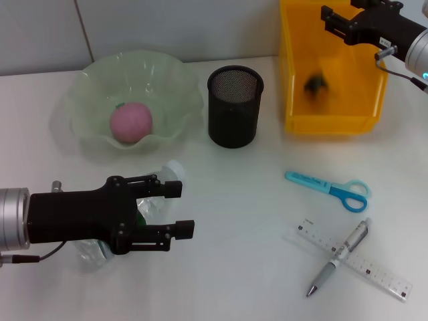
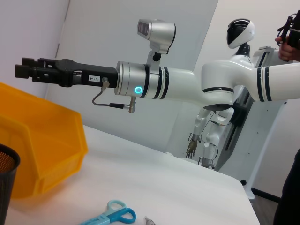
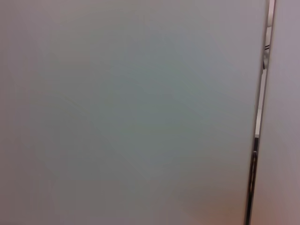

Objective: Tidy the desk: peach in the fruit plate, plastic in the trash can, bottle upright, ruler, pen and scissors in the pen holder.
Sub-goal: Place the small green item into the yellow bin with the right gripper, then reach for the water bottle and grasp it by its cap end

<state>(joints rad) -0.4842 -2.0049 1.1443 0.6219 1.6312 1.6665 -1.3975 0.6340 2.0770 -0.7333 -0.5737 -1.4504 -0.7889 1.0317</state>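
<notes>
A pink peach (image 1: 131, 122) rests in the pale green fruit plate (image 1: 87, 80). The clear bottle (image 1: 152, 204) lies on its side at the front left, white cap toward the plate. My left gripper (image 1: 179, 210) hovers over it, open, both fingers on the front side of its neck. My right gripper (image 1: 330, 19) (image 2: 21, 67) hangs open over the yellow trash can (image 1: 297, 93) (image 2: 42, 140). A dark, blurred piece of plastic (image 1: 315, 85) is inside the can. Blue scissors (image 1: 331, 188) (image 2: 112, 215), a clear ruler (image 1: 374, 269) and a pen (image 1: 336, 259) lying across it sit at the front right.
The black mesh pen holder (image 1: 234, 107) (image 2: 7, 164) stands between the plate and the can. A white wall runs behind the table. In the left wrist view a white humanoid robot (image 2: 239, 37) stands beyond the table's far side.
</notes>
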